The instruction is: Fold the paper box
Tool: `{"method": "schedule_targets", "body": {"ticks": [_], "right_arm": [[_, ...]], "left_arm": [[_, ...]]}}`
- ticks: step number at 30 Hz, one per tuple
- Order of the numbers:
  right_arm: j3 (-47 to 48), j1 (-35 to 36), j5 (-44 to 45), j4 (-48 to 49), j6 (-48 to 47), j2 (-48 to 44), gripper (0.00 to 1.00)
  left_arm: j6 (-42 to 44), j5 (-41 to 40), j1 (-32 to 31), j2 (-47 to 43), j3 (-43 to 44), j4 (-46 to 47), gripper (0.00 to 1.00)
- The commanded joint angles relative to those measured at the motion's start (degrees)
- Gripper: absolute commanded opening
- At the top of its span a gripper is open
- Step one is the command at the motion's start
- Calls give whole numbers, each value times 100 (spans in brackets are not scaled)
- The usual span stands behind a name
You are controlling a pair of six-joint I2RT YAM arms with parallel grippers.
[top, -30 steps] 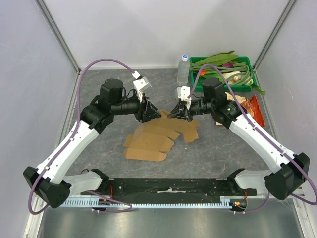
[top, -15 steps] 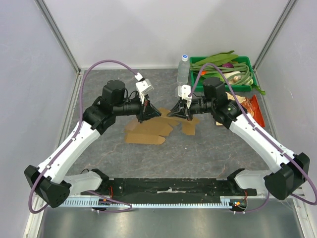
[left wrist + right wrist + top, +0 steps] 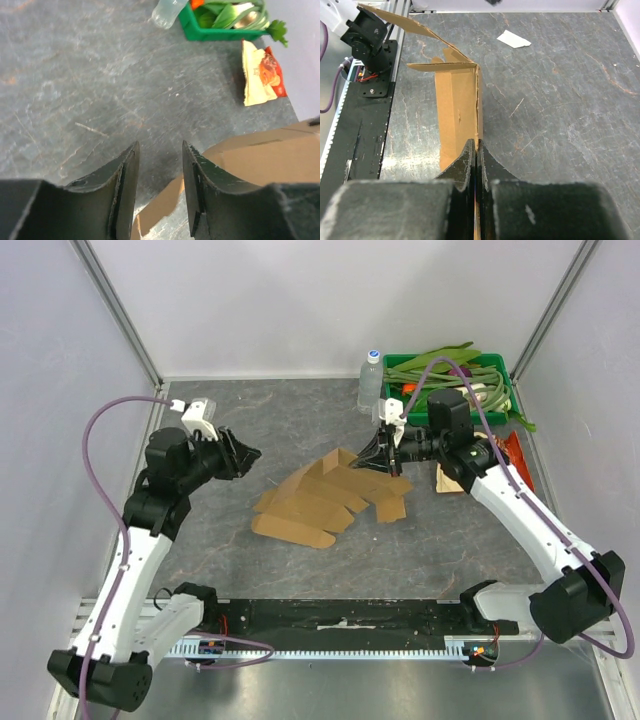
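Left hand (image 3: pixel 246 454) has let go, swinging away from paper box (image 3: pixel 320 502).

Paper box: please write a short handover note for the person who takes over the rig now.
Left gripper: open, empty, apart from the paper box.
Right gripper: shut on a raised edge of the paper box.
Box: above the middle of the table, hanging from the right gripper.
Done: one panel raised.
Left: all other folds; no carton yet.
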Motion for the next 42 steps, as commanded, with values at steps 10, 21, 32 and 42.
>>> {"method": "schedule_targets", "body": {"ticks": [10,21,32,42], "right_arm": [[121,-188,-419,129,560,415,0],[358,-196,-332,226,937,705,0],[508,-232,-58,560,1624,1119,0],[376,-232,-287,700,1633,1084,0]], "left_arm": [[-190,3171,368,724,-981,1225,36],[-260,3085,-1,1295,-999,1331,36],[-830,2496,-80,1208,-1719,1558,41],[-971,1934,-81,1357,-1728,1646,41]]}}
